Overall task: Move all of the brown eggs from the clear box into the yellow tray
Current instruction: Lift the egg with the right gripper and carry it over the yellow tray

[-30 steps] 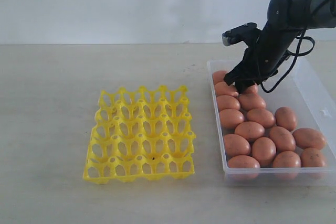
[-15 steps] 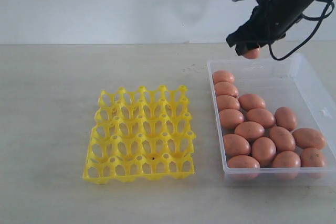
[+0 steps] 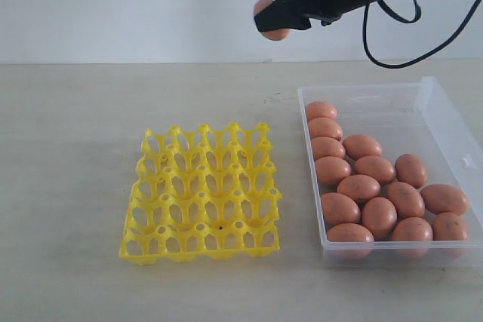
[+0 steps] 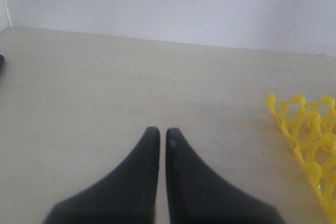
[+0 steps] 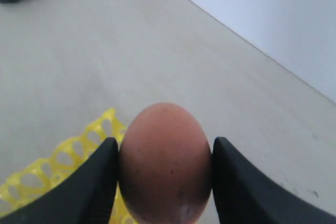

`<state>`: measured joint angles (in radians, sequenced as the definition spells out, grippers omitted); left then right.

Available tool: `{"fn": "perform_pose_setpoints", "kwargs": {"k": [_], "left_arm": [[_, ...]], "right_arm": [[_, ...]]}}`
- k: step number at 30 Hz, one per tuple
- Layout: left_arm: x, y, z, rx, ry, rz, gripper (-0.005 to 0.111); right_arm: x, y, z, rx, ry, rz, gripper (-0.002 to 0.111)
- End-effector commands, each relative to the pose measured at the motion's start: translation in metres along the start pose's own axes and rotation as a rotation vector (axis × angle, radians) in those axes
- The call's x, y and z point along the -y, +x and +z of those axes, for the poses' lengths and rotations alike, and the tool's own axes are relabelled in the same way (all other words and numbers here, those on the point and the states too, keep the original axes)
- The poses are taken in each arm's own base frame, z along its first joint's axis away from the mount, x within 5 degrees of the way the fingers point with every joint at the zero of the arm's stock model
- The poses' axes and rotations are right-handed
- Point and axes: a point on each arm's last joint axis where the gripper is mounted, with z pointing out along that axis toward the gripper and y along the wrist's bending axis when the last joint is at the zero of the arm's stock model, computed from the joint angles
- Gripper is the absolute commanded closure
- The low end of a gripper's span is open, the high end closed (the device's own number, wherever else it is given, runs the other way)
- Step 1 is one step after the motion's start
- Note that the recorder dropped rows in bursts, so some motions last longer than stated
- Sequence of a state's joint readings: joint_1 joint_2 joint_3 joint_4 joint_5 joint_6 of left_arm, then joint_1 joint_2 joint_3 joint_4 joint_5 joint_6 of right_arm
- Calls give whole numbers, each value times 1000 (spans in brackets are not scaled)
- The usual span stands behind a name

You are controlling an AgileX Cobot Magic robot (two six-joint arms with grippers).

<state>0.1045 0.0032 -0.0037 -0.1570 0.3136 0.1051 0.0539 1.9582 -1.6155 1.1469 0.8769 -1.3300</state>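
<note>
Right claw (image 3: pixel 272 20): pinching one egg (image 3: pixel 263 7) across its middle, one finger pressed to each flank, blunt end proud of the fingertips. In the exterior view the egg hangs high above the desk (image 3: pixel 75 186) and shows against the back wall. It is clear of the box (image 3: pixel 445 118), out past its left wall, and lies over toward the tray's (image 3: pixel 200 186) far right corner. In the right wrist view a corner of the yellow grid shows just under the egg and partly behind it, so the egg is near the tray's edge. I cannot tell from these views whether it stands over a cup. Egg and tray are well apart in height and nothing touches. The other eggs (image 3: pixel 358 187), fifteen by my count, lie loose in the box, packed against its left wall and near end, many of them touching. The box sits on the desk just right of the tray. Left claw (image 4: pixel 158 135): fingers pressed together with only a thin slit between them, pinching nothing, well above bare desk with the tray's edge off to one side.
</note>
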Motion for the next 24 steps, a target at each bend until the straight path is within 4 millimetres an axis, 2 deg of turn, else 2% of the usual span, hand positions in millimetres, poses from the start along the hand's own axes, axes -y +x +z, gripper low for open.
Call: {"fn": "perform_pose_setpoints", "kwargs": {"k": [1,7,12,17,24], "left_arm": [[0,0,0,10,-4,3,103],[0,0,0,10,-4,3,103],[0,0,0,10,-4,3,103],[0,0,0,10,-4,3,103],[0,0,0,10,-4,3,103]], "right_arm": [[-12,-7,14,101,-86,-45,78],[-32,-3,49,124,-141,-157,91],[-40,0,74,185,-146,-98,101],[-48,-5,79,270,-210,-44,104],[-68,-14,68,384,-457,-14,104]]}}
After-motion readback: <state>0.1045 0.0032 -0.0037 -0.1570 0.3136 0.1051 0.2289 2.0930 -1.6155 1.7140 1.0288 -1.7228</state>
